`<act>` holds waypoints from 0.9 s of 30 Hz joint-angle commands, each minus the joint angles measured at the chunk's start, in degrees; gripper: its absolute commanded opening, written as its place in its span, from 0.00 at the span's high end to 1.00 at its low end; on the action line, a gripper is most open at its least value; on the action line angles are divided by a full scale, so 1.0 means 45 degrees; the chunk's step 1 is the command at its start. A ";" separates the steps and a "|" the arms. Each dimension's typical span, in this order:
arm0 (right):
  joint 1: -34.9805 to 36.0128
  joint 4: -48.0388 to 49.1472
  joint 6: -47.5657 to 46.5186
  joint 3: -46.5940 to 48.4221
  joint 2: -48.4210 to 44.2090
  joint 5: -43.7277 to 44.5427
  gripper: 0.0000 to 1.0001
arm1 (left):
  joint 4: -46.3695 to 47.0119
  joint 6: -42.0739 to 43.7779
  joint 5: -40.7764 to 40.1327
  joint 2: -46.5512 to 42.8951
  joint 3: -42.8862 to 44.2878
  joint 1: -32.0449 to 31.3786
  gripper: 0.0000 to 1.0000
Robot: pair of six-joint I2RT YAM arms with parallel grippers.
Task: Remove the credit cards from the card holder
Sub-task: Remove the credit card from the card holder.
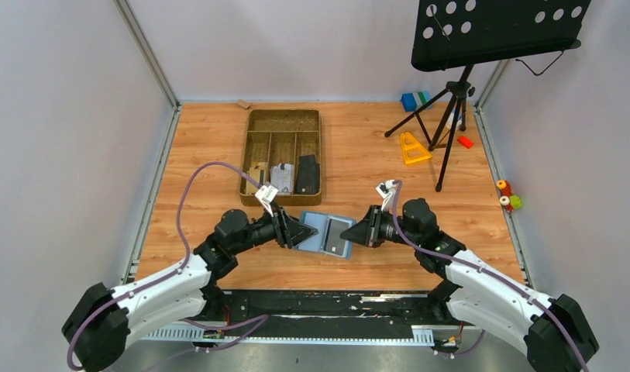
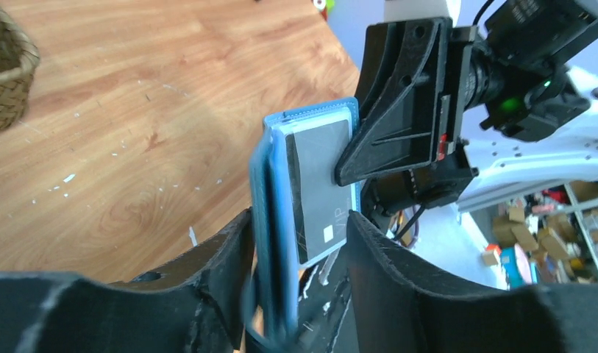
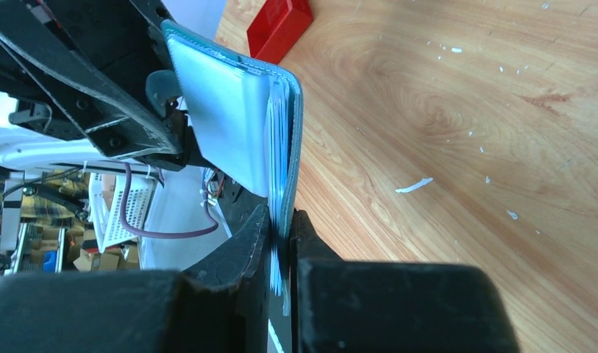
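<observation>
- Right gripper (image 3: 281, 213): jaws pinched almost shut on the free edge of the card holder (image 3: 222, 118). The layered pocket edges are squeezed between the fingertips.
- From the left wrist view, one right finger lies across the face of a grey credit card (image 2: 321, 176) and the other sits behind the leaf. I can't tell whether it grips the card alone or card and pocket together.
- Left gripper (image 2: 297, 220): jaws roughly half open, straddling the opposite end of the holder. There's a gap on the card side, so this looks like a loose cradle, not a clamp.
- The holder hangs between the two grippers, up off the table (image 1: 358, 147), near its front and middle.
- Beyond it, the brown tray (image 1: 283, 113) has three flat pieces in its near compartments, probably cards, though they're too small to be sure.
- Step in hand, as I read it: passing the holder from the left gripper to the right.
- Next move calls for the left jaws to open clear of the holder's body. The right must keep its hold meanwhile, or the whole wallet drops.
</observation>
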 commanded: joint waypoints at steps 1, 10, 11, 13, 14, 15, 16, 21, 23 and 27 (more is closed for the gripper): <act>0.0054 0.0303 0.0409 -0.0036 -0.0924 0.1055 1.00 | -0.0188 0.0121 -0.1277 -0.1709 -0.0594 0.0240 0.38; 0.0053 0.0430 0.1067 -0.0608 -0.2136 0.2219 1.00 | 0.0578 -0.1570 -0.0957 -0.1768 -0.1312 0.1026 0.00; 0.0059 0.0480 0.1136 -0.0652 -0.2180 0.2278 1.00 | 0.1025 -0.1759 -0.0818 -0.1532 -0.1432 0.1075 0.00; 0.0054 0.0507 0.1196 -0.0664 -0.2208 0.2353 1.00 | 0.1967 -0.1825 -0.0427 -0.1148 -0.1551 0.1074 0.00; 0.0043 0.0494 0.1196 -0.0662 -0.2196 0.2373 1.00 | 0.2410 -0.1791 -0.0156 -0.1015 -0.1589 0.1083 0.00; 0.0047 0.0490 0.1179 -0.0666 -0.2178 0.2385 1.00 | 0.2631 -0.1743 0.0004 -0.0949 -0.1589 0.1084 0.00; 0.0050 0.0490 0.1158 -0.0665 -0.2158 0.2394 1.00 | 0.2652 -0.1683 0.0083 -0.0946 -0.1535 0.1079 0.00; 0.0058 0.0700 0.1053 -0.0689 -0.1921 0.2363 1.00 | 0.1930 -0.1190 -0.0226 -0.1303 -0.1341 0.1084 0.00; 0.0057 0.0812 0.1023 -0.0666 -0.1756 0.2304 1.00 | 0.1859 -0.1078 -0.0409 -0.1423 -0.1357 0.1072 0.00; 0.0059 0.0989 0.0948 -0.0666 -0.1506 0.2221 1.00 | 0.1798 -0.0916 -0.0740 -0.1540 -0.1383 0.1075 0.00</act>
